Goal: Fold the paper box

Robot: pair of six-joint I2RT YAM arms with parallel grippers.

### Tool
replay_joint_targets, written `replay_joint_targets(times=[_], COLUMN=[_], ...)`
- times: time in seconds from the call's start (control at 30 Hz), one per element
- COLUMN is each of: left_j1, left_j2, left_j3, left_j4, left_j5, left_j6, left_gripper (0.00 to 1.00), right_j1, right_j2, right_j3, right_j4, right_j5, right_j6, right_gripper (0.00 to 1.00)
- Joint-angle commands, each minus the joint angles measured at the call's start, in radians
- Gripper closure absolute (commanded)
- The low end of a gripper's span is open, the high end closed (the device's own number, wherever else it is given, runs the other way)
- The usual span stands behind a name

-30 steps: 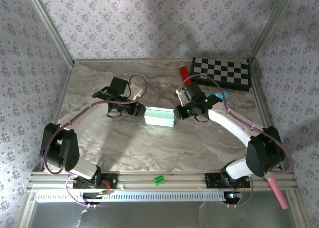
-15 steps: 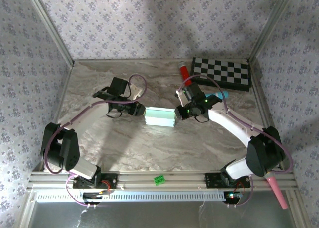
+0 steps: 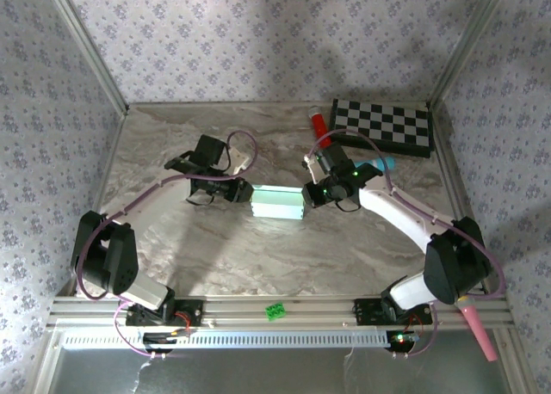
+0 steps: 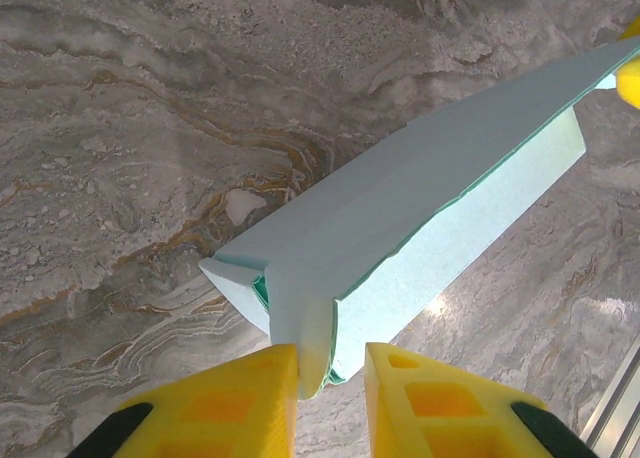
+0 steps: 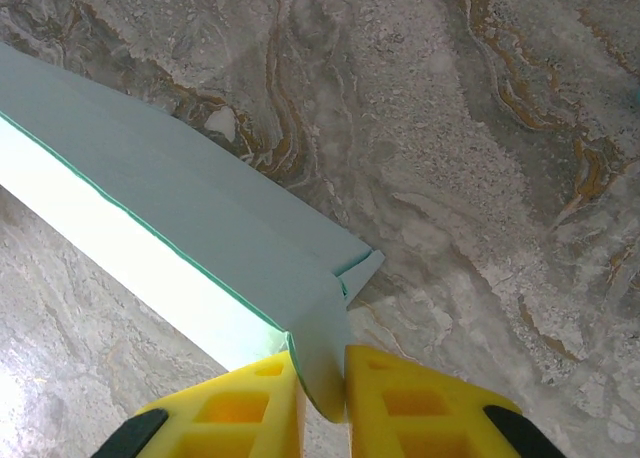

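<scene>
Paper box [image 3: 276,203], pale mint-green, mid-table between both arms; left gripper [image 4: 330,373] now part open around one end flap, right gripper [image 5: 319,386] pinched onto the other, both narrowed from wider a second ago; end folds probably being pressed flat, box nearly formed

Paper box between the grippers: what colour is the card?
Pale mint green, with a darker green line along its cut edges. The paper box shows best in the left wrist view.

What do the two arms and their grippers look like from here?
Left arm has white links, black joints, a mauve cable loop; right arm has white links, black joints, a lit green LED. Left gripper and right gripper have yellow ribbed fingers.
</scene>
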Motion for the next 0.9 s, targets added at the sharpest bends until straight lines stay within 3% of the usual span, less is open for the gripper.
replay_joint_targets(times=[0.0,0.33,0.87], left_j1=[-0.010,-0.019,-0.030], left_j2=[0.010,0.015,0.025], left_j3=[0.011,0.010,0.012], left_j4=[-0.013,-0.008,-0.011], left_j5=[0.005,0.007,-0.006], left_j6=[-0.012,-0.022,-0.025], left_gripper=[0.77,0.83,0.83], right_j1=[0.004,0.006,0.002], right_j2=[0.018,0.034,0.036], right_j3=[0.007,0.020,0.028], right_j4=[0.000,0.012,0.017], right_j5=[-0.021,-0.039,-0.064], right_j6=[0.023,0.046,0.065], right_gripper=[0.81,0.82,0.83])
